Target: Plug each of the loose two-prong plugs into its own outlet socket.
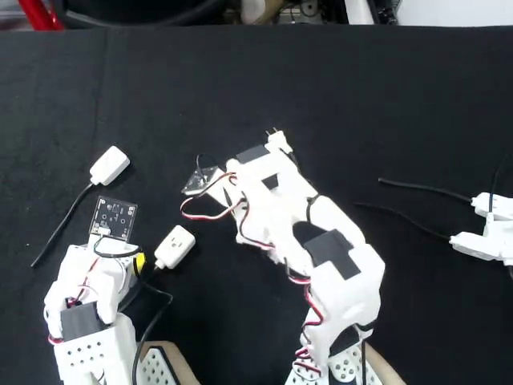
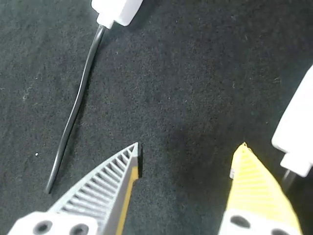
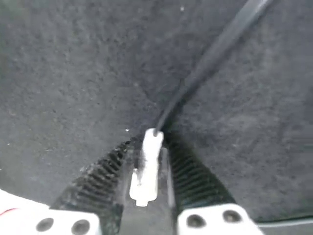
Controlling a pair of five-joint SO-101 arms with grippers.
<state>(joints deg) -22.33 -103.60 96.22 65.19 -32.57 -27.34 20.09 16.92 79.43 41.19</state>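
My right gripper (image 3: 149,147) is shut on a small white plug (image 3: 145,169), whose black cable (image 3: 215,54) runs away over the black cloth. From above, another loose plug's two prongs (image 1: 275,132) stick out past the right arm near the table's middle. My left gripper (image 2: 190,147) is open over bare cloth, with a grey finger (image 2: 110,178) and a yellow finger (image 2: 254,181). Ahead of it lies one loose white socket (image 2: 117,9) (image 1: 110,164) on a black cable (image 2: 76,107). A second loose white socket (image 2: 297,129) (image 1: 175,246) lies beside the yellow finger.
Two white socket bodies (image 1: 490,204) (image 1: 479,243) with black cables (image 1: 417,188) sit at the right edge. A clear camera board is fixed on the right arm's wrist. The left arm (image 1: 88,305) stands at the front left corner.
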